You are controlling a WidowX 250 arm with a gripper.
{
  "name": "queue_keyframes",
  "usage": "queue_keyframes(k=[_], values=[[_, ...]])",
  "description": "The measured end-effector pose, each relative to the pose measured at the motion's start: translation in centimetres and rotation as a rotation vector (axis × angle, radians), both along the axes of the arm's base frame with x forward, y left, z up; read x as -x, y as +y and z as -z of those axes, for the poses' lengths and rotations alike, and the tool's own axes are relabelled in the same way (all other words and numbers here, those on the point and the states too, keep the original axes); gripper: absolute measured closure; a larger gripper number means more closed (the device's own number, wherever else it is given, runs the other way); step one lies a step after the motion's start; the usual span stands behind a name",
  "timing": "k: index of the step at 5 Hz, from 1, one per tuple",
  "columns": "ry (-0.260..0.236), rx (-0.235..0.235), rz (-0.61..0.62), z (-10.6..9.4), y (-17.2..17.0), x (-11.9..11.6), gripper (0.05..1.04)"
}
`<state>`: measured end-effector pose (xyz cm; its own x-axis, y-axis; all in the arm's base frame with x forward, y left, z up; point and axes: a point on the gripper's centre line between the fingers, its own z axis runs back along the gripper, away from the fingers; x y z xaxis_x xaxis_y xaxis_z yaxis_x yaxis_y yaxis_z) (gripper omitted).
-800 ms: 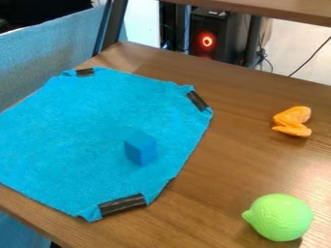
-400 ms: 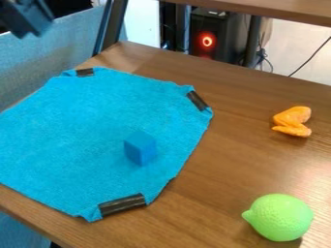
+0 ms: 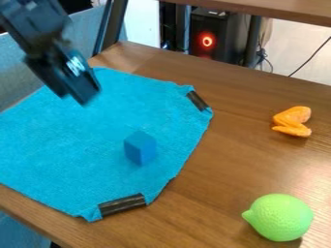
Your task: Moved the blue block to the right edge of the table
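Hanging over the cloth's far left corner in the camera view, the black gripper is well apart from the blue block; I cannot tell whether its jaws are apart or together. The block sits on the blue cloth, near the cloth's right edge, on the left part of the tabletop. So nothing looks done yet: grasping, carrying to the tabletop's right edge and setting down all remain.
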<state>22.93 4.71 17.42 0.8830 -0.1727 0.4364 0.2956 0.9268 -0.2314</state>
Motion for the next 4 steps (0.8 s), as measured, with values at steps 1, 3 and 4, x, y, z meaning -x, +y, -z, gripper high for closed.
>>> queue_keyframes(k=[1,3,4], values=[[0.042,-0.123,0.071,1.3,-1.6,-1.1,0.083],[0.031,-0.287,0.058,4.6,-2.4,-4.7,0.083],[0.002,-0.295,0.043,5.1,-2.3,-5.7,0.083]])
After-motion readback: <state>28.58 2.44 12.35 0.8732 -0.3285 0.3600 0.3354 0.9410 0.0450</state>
